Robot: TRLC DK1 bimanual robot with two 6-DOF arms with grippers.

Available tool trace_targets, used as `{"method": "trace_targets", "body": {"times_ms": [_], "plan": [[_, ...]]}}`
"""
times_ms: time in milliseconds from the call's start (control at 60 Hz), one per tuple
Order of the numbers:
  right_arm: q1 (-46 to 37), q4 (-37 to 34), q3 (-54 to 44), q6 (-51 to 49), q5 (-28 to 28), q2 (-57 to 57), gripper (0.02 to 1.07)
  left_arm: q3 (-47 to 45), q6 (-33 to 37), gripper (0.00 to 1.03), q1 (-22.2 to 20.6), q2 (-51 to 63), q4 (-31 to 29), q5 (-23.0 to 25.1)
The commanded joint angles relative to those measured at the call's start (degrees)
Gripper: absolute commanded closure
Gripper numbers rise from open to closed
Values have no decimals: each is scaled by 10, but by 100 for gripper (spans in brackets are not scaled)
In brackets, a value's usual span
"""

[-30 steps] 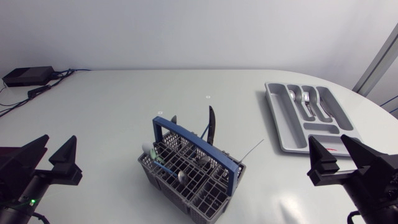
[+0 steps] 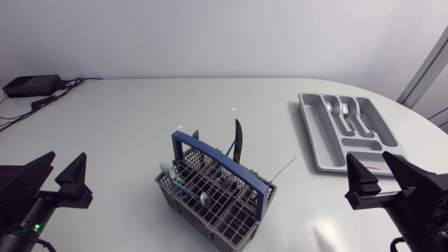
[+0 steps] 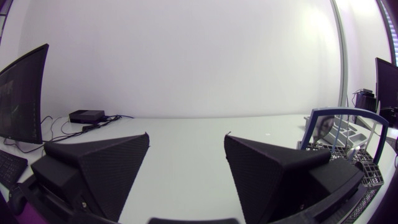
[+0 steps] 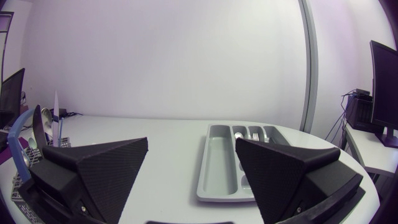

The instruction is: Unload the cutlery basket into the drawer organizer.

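We logged left pincer [image 2: 65, 159] and right pincer [image 2: 369, 159] both released. Cutlery basket [image 2: 213, 190] stood on the surface [image 2: 140, 119] between them; drawer organizer [image 2: 350, 129] lay ahead of right pincer. Left wrist view showed the basket with the organizer behind it, right wrist view both.

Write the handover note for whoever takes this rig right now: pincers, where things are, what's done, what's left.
Left pincer: open, empty, low over the table's near side, left of the cutlery basket.
Right pincer: open, empty, at the near end of the drawer organizer.
The basket stands mid-table; a dark utensil sticks up from it, with more cutlery inside.
Done: at least a spoon and a fork lie in the organizer.
Left: everything in the basket.
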Motion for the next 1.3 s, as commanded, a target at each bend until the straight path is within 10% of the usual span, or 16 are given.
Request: {"method": "trace_targets", "body": {"times_ms": [0, 467, 733, 1283], "plan": [[5, -4, -11, 14, -1, -3, 6, -12, -16, 4, -11, -4, 0, 4], [23, -22, 42, 12, 3, 4, 6, 61, -79, 5, -6, 22, -3, -1], [44, -6, 119, 11, 10, 135, 7, 189, -86, 8, -43, 230, -20, -2], [126, -282, 352, -110, -16, 434, 7, 490, 154, 13, -161, 611, -336, -27]]}}
